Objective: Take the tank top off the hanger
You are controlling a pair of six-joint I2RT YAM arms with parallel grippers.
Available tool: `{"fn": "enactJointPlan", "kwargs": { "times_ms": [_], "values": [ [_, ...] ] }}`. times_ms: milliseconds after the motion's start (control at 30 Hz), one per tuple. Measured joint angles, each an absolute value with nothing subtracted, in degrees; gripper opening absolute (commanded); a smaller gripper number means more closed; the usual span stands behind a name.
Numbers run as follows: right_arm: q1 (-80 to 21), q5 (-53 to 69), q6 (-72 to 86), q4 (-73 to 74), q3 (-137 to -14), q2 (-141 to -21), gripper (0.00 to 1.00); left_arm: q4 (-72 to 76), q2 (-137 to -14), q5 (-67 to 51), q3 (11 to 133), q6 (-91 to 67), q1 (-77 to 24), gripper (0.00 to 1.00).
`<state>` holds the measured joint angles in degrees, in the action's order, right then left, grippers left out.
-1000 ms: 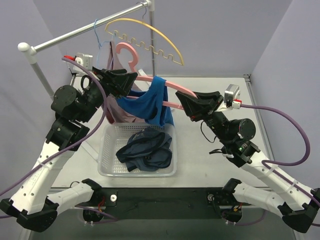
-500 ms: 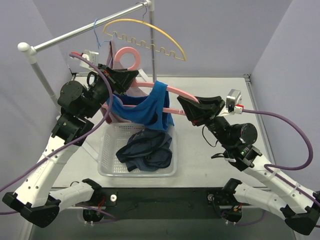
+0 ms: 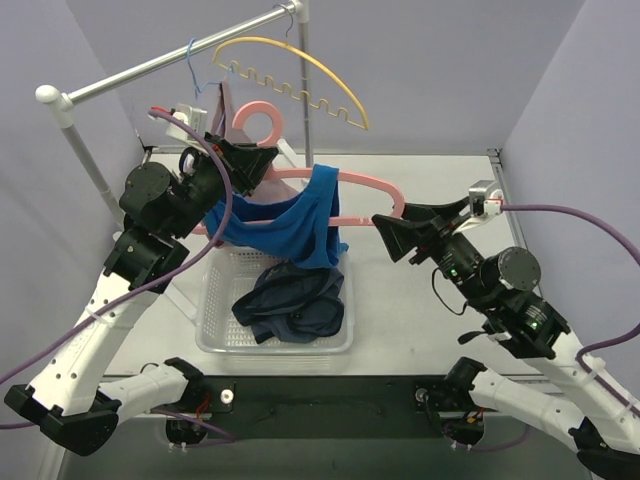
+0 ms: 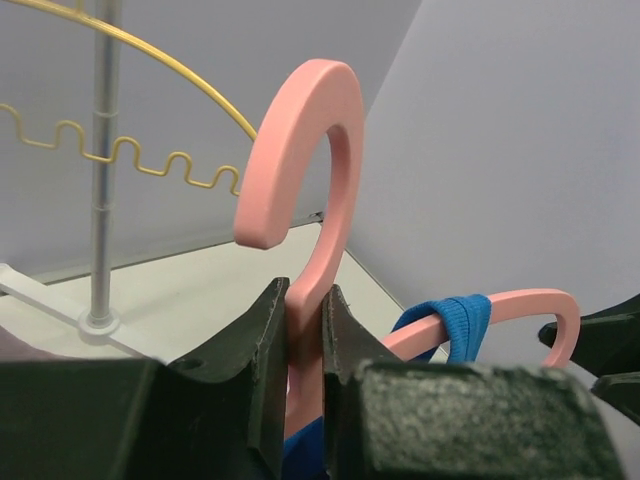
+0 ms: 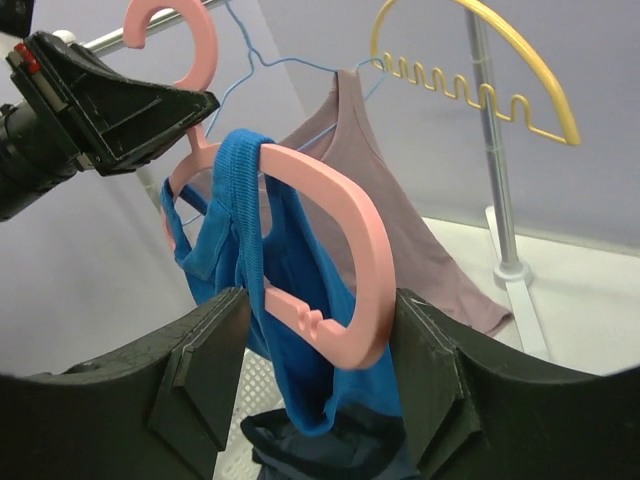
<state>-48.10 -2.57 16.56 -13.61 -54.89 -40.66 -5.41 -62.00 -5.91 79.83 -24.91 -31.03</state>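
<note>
A blue tank top (image 3: 290,225) hangs by one strap from the pink hanger (image 3: 370,182), sagging over the basket. My left gripper (image 3: 262,160) is shut on the hanger's neck just below the hook; in the left wrist view both fingers (image 4: 265,330) press the pink neck (image 4: 305,300), and the blue strap (image 4: 460,320) loops over the hanger arm. My right gripper (image 3: 385,235) is open at the hanger's right end. In the right wrist view that rounded end (image 5: 365,270) and the tank top (image 5: 290,300) lie between the spread jaws (image 5: 320,320), untouched.
A white basket (image 3: 215,320) below holds dark blue garments (image 3: 295,295). A mauve top (image 5: 400,220) hangs on a blue wire hanger from the rail (image 3: 170,62). A yellow hanger (image 3: 290,60) hangs by the stand pole (image 3: 303,70).
The left gripper has closed on the hanger's neck. The right gripper has let go of the hanger's right end, opened, and drawn back to the right.
</note>
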Motion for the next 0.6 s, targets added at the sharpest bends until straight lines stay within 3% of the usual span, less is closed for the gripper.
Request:
{"fn": "enactJointPlan", "kwargs": {
  "times_ms": [233, 600],
  "values": [
    [-48.2, -4.3, 21.8, 0.2, -67.0, -41.2, 0.58, -5.8, -62.0, -3.7, 79.8, -21.8, -31.0, 0.00],
    [-52.4, -1.8, 21.2, 2.2, -77.1, -51.2, 0.60, -5.2, -61.6, -3.4, 78.2, -19.2, -30.7, 0.00]
  ]
}}
